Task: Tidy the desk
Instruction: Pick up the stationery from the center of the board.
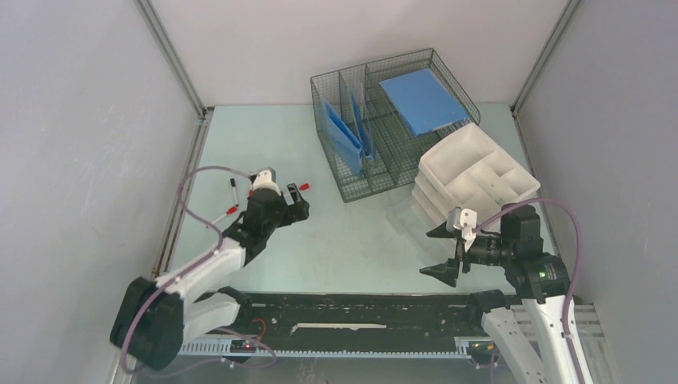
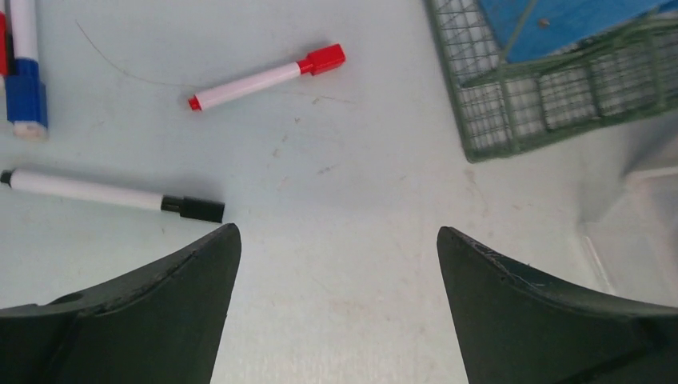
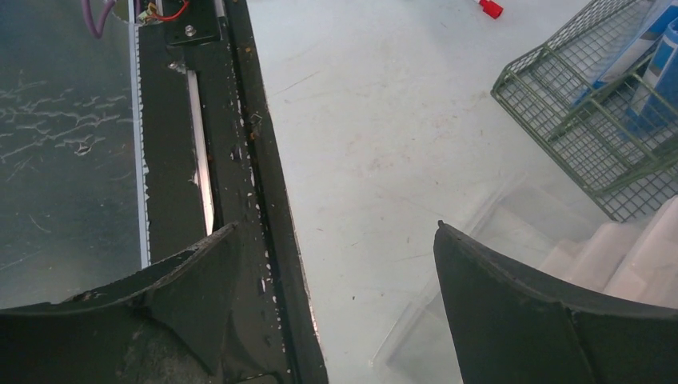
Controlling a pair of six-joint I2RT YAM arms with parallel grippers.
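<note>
The desk (image 1: 352, 240) is a pale mint-green top. My left gripper (image 1: 294, 202) hovers open and empty over its left part; in the left wrist view (image 2: 336, 240) only bare desk lies between the fingers. Ahead of it lie a red-capped marker (image 2: 268, 78), a black-capped marker (image 2: 112, 194) and a blue-capped marker (image 2: 24, 72). In the top view, loose markers show on the left (image 1: 233, 192). My right gripper (image 1: 444, 252) is open and empty near the front edge; in its wrist view (image 3: 336, 240) it spans the black rail (image 3: 240, 160) and the desk.
A green wire basket (image 1: 356, 180) with blue folders (image 1: 422, 100) stands at the back centre. Stacked white divided trays (image 1: 476, 178) sit right of it, with a clear tray (image 3: 512, 232) on the desk beside them. Grey walls close in on both sides.
</note>
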